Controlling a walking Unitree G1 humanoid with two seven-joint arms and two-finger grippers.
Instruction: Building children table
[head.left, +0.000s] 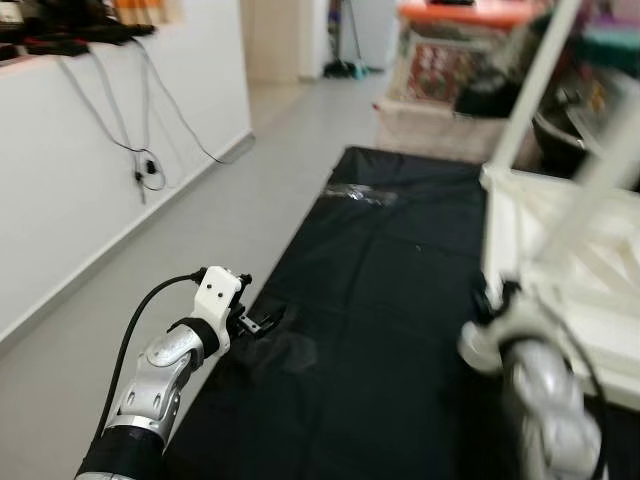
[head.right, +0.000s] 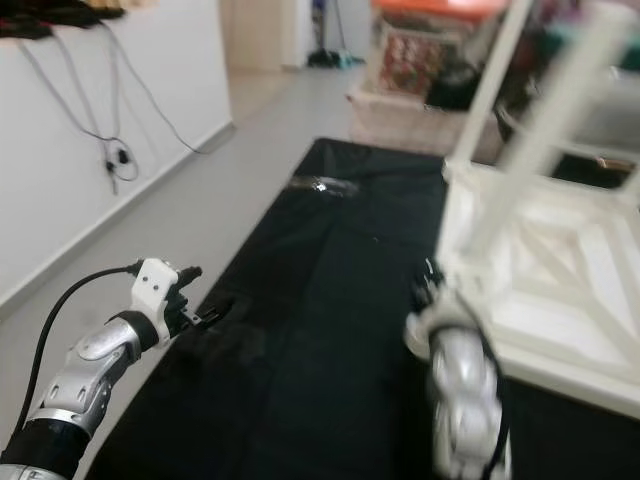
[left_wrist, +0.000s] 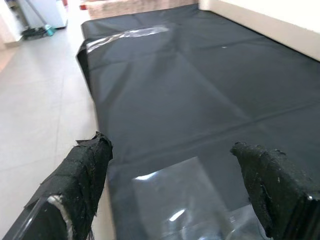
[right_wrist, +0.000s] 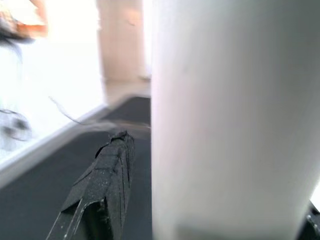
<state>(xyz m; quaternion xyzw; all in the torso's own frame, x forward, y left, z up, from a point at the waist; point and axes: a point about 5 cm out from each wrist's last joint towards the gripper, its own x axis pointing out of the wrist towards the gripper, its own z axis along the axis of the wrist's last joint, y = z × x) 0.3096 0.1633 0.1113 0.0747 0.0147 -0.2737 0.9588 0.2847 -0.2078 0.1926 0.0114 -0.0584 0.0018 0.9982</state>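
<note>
Right pincer (right_wrist: 210, 200) around table leg (right_wrist: 230, 115)

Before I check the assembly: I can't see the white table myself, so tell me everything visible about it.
The white table looks like moulded plastic and is upside down on the black sheet, its underside frame and cross braces facing up. Two round legs rise from it, blurred. The right gripper is at its near corner, and the right wrist view shows a white leg beside a black finger.

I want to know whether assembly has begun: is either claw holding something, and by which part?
The right claw grips the upturned white table by one leg. The left claw is open over the black sheet, holding nothing.
</note>
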